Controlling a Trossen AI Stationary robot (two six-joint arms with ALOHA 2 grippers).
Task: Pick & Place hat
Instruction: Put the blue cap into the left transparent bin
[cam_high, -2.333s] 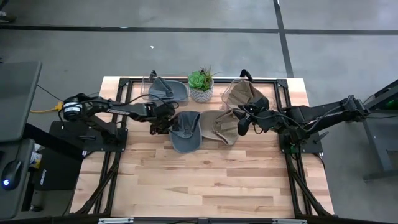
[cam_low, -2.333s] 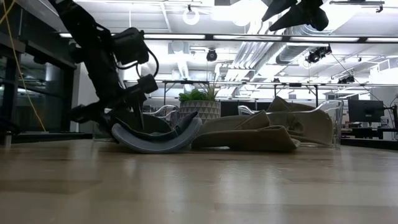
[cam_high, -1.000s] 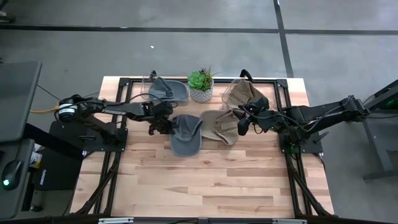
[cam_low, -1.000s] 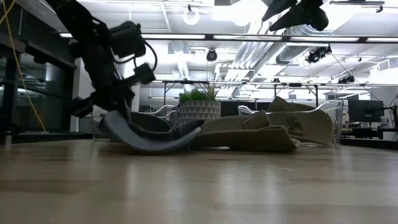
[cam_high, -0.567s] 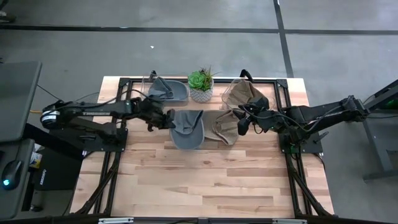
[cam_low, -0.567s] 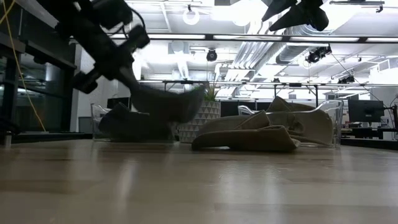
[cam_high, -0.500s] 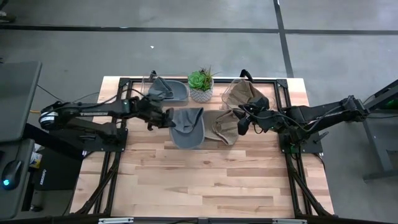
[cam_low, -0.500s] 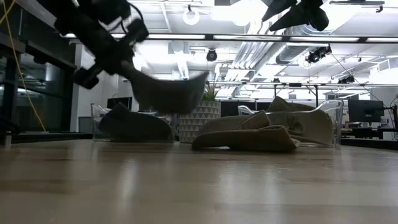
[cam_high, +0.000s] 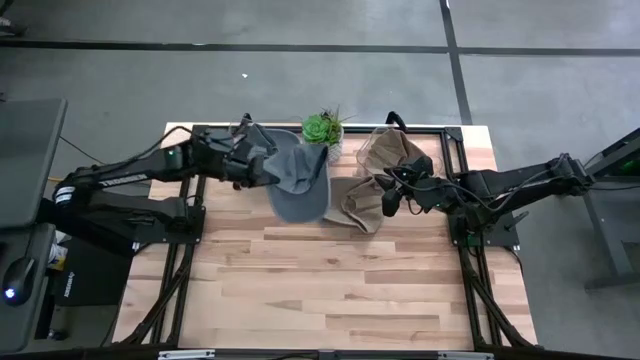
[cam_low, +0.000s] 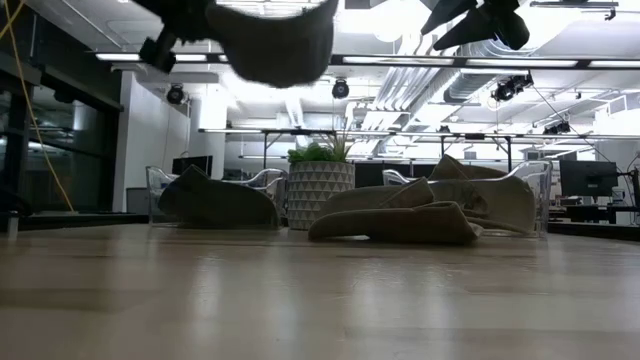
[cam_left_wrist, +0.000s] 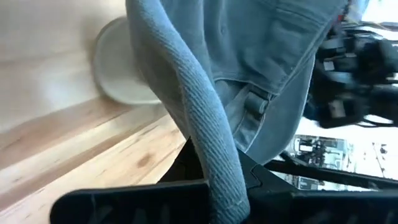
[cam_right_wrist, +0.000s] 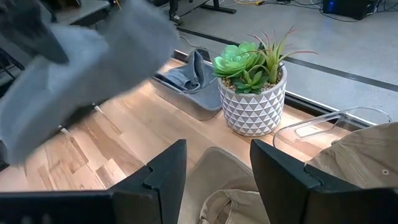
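I've got the grey hat (cam_high: 297, 180) lifted clear of the tabletop near its far edge, pinched tight in my left gripper (cam_high: 252, 167). Placing remains. My right gripper (cam_high: 391, 200) hovers, jaws apart, over the tan hat (cam_high: 358, 204).

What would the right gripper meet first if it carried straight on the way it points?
Most likely the tan hat lying just beyond the open right gripper; farther along stands the potted plant, though depth is uncertain.
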